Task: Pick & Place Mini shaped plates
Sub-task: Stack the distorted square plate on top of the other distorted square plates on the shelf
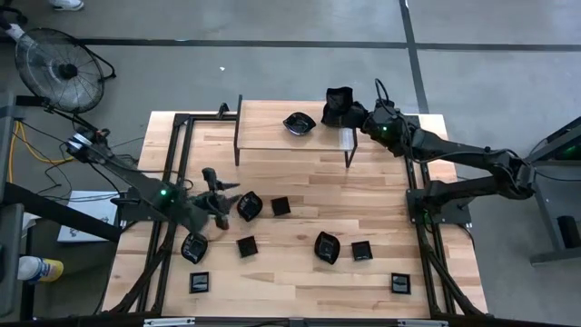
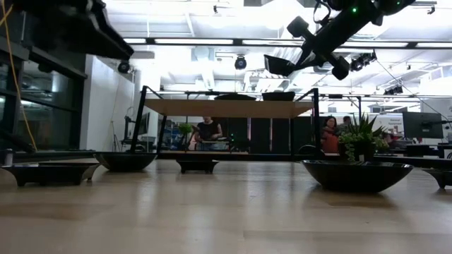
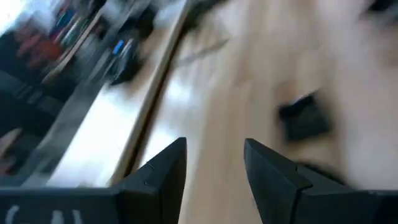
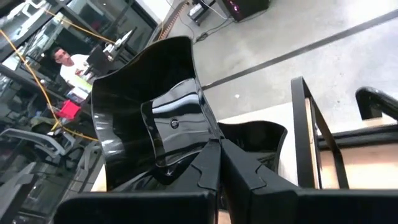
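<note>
Fingers of the right gripper (image 4: 219, 163) pinched shut on the rim of a wavy-edged plate (image 4: 149, 106), glossy black, held tilted above the far right end of the shelf (image 1: 272, 136); in the high view this held plate (image 1: 338, 105) sits just past the shelf's back edge, near the right gripper (image 1: 356, 114). A second plate (image 1: 299, 123) rests on the shelf top, near mid-length. Left gripper (image 1: 218, 191) over the bench (image 1: 309, 291) on the left side, fingers (image 3: 158, 171) apart with nothing between them; left wrist view is motion-blurred, a dark plate (image 3: 305, 117) visible ahead on the wood. Loose plates on the bench: one round (image 1: 249, 205) just beside the left gripper, a small square (image 1: 280, 206) next to it, one (image 1: 193, 247) near the left frame, a square (image 1: 246, 245), a round one (image 1: 326, 247) with a square (image 1: 361, 250) beside it, and two flat squares (image 1: 199, 282) (image 1: 399, 283) toward the near edge. Low view shows a green plant (image 2: 361, 141) behind a shallow plate (image 2: 357, 175), and people seated in the room beyond.
</note>
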Controlling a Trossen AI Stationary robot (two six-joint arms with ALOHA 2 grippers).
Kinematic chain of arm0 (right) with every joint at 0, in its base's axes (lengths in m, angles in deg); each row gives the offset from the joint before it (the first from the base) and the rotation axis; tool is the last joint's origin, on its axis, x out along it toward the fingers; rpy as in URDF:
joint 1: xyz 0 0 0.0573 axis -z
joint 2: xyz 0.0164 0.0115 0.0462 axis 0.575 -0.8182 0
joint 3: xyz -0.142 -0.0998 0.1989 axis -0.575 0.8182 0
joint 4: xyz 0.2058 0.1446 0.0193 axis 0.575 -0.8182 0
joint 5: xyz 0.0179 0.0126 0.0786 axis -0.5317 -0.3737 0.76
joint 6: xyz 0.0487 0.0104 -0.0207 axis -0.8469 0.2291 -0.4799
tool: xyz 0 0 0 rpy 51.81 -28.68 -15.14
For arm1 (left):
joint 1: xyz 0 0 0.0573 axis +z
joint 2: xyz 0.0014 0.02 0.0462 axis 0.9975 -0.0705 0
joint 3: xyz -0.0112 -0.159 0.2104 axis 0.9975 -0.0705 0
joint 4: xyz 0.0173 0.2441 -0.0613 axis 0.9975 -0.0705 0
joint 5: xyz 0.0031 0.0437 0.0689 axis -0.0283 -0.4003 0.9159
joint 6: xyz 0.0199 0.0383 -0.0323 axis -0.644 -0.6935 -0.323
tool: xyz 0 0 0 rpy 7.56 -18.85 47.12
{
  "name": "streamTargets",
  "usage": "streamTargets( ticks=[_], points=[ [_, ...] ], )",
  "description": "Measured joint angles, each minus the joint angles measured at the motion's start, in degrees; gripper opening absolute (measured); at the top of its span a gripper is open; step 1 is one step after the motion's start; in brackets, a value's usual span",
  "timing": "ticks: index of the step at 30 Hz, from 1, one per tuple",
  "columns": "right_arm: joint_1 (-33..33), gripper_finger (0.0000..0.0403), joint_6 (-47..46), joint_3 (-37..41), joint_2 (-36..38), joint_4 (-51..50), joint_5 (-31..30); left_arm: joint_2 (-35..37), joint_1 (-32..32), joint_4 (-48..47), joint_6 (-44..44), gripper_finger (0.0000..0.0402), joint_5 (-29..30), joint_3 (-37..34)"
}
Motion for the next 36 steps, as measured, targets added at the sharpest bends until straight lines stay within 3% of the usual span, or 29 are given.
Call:
streamTargets(
  ticks=[5,9,16,24,36],
  points=[
    [1.03,0.0003,0.33,0.0,-0.01,0.89,1.97,12.89,0.0,22.19,-15.83,0.0156,-6.32,-11.76],
    [2.19,0.0003,-1.07,0.0,-0.02,0.86,3.67,21.88,0.57,28.09,-21.05,0.0156,-9.28,-17.76],
    [3.1,0.0003,-3.8,0.0,-0.35,0.95,4.97,32.96,7.64,32.28,-25.27,0.0156,-26.07,-22.9],
    [3.07,0.0003,-8.82,0.0,-4.72,-0.31,7.73,35.23,13.53,31.31,-24.71,0.0156,-32.58,-24.76],
    [1.63,0.0003,-10.83,0.0,-5.38,-2.21,4.68,35.12,13.51,31.42,-21.12,0.0156,-31.65,-25.74]
  ],
)
